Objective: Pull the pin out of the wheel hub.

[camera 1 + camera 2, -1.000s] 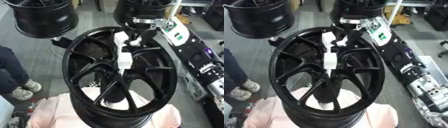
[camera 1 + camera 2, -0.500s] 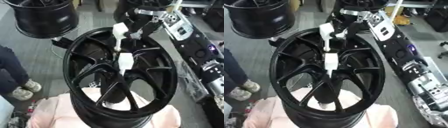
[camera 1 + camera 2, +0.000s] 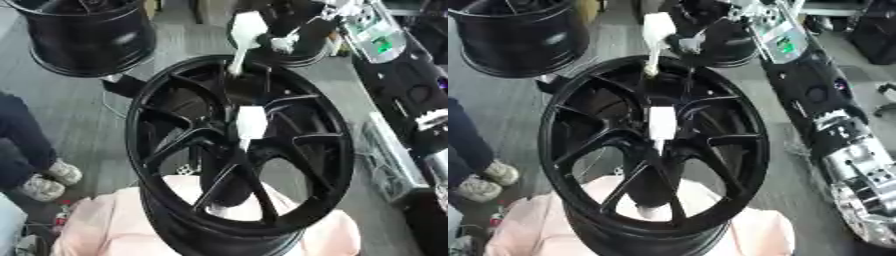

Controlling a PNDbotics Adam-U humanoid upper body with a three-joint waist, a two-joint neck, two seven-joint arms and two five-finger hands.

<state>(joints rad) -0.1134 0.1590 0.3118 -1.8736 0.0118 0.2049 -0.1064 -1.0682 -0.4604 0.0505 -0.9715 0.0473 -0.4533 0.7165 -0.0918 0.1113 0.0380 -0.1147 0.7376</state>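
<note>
A black spoked wheel hub [image 3: 166,150] lies face up in the middle, on a pink cloth [image 3: 105,225]. My right hand [image 3: 695,31] comes in from the upper right and is shut on a white pin [image 3: 246,30]. The pin hangs above the hub's far rim, clear of the hub, with its thin tip pointing down. A second white piece [image 3: 251,122] sits at the hub's centre, where the spokes meet. My left hand shows in neither view.
Another black rim [image 3: 83,35] stands at the upper left, and a third rim [image 3: 302,52] is behind my right hand. A person's leg and shoes [image 3: 44,177] are at the left edge. My right arm [image 3: 815,100] runs down the right side.
My right hand has lifted the white pin up and away from the hub's centre to above the far rim. The white piece at the centre has stayed in place.
</note>
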